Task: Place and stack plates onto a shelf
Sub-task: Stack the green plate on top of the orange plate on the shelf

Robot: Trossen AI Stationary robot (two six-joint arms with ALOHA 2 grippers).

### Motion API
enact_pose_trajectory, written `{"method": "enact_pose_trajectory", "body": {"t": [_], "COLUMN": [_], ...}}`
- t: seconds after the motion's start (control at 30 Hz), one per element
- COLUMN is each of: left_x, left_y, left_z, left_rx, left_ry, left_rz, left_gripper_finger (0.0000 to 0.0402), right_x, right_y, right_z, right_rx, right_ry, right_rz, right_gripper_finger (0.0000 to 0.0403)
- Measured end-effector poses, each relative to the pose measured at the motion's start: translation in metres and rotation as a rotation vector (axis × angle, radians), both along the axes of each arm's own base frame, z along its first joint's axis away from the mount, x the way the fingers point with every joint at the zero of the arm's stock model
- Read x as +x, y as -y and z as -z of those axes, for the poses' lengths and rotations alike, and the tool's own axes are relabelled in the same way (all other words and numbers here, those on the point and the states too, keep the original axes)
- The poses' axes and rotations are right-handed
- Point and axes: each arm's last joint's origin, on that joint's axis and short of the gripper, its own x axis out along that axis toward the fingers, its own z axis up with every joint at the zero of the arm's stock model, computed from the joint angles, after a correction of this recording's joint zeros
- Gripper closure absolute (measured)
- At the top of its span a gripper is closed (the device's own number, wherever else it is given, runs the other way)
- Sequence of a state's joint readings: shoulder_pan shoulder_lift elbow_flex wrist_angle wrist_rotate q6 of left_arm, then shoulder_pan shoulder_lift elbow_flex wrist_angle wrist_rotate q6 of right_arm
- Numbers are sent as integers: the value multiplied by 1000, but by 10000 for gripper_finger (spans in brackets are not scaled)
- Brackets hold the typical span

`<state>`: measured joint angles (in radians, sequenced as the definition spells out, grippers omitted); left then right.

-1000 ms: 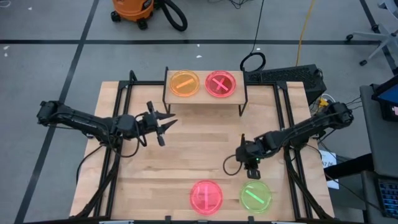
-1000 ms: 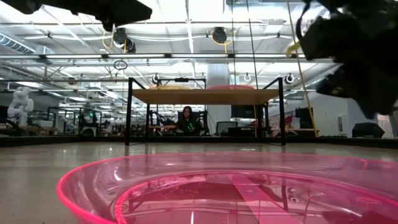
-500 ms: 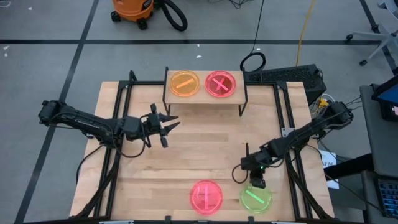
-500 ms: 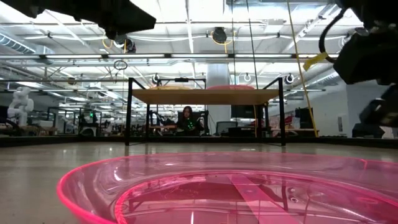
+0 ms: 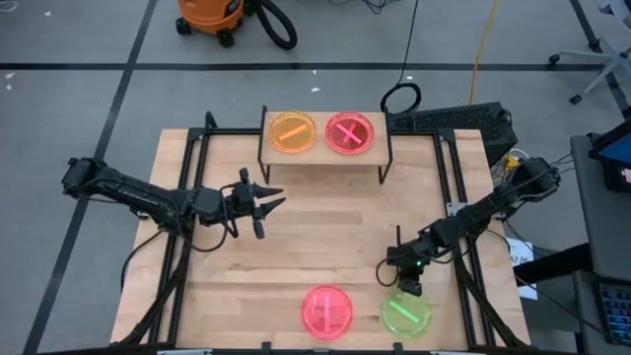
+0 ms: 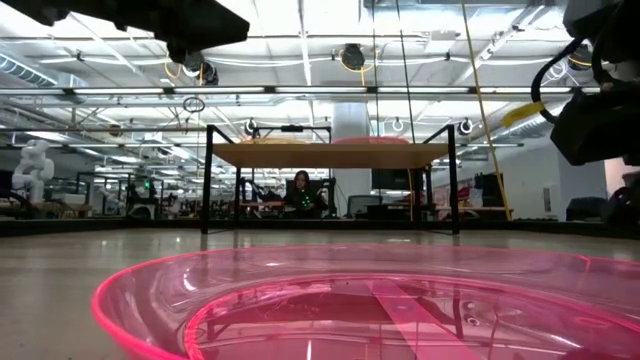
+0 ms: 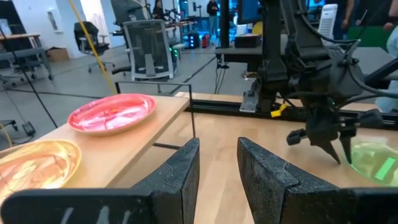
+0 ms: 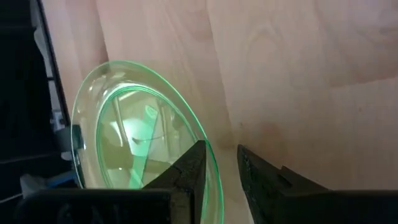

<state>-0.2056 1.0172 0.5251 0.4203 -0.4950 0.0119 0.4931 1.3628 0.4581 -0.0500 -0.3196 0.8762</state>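
The shelf (image 5: 325, 148) stands at the table's far edge and carries an orange plate (image 5: 292, 132) and a pink-red plate (image 5: 349, 132). A second pink-red plate (image 5: 326, 311) and a green plate (image 5: 406, 316) lie flat near the table's near edge. My right gripper (image 5: 406, 288) is low over the green plate's far rim. In the right wrist view, my right gripper (image 8: 221, 152) is open by a narrow gap, one finger on each side of the rim (image 8: 210, 163). My left gripper (image 5: 268, 205) hovers open left of centre, facing the table's right side. My right gripper comes at the green plate's far rim (image 8: 214, 171) from above, slanting toward the near edge, one finger inside the rim and one outside. I cannot tell whether either finger touches it. The plate lies flat on the table.
The low view looks over the near pink-red plate (image 6: 370, 300) toward the shelf (image 6: 330, 155). Black rails (image 5: 192, 177) run along both table sides. Bare wood (image 5: 325, 237) lies between the shelf and the near plates. A keyboard (image 5: 454, 120) sits beyond the far right corner.
My right gripper has moved toward the table's near edge and down, from mid-table onto the green plate's far rim. The plates have stayed where they were.
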Motion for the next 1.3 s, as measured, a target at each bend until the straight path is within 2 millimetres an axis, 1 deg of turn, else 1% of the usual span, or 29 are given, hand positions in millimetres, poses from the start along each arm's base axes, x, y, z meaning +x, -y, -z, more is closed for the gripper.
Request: {"method": "enact_pose_trajectory", "body": {"t": [0.13, 0.33, 0.4, 0.67, 1.0, 1.13, 1.3], "left_x": [0, 0, -1, 2, 12, 14, 15], "left_y": [2, 2, 3, 9, 14, 14, 15], "left_z": [0, 1, 1, 6, 19, 24, 25], "left_rx": [6, -10, -17, -26, -47, -48, -47], "left_ry": [-1, -4, -4, -27, -66, -92, -97], "left_rz": [7, 9, 17, 39, 47, 45, 47], "left_gripper_finger": [286, 286, 286, 286, 286, 286, 286], "right_x": [5, 6, 7, 11, 13, 13, 12], "right_y": [-3, -3, -3, 0, 2, 5, 9], "right_z": [-2, -3, -3, -4, -5, -12, -30], "right_rx": [33, 38, 29, -94, -154, -211, -260], "right_ry": [82, 112, 116, 218, 254, 321, 448], "right_rz": [3, -12, -9, 55, 117, 145, 172], "right_gripper_finger": [346, 390, 399, 402, 403, 403, 403]}}
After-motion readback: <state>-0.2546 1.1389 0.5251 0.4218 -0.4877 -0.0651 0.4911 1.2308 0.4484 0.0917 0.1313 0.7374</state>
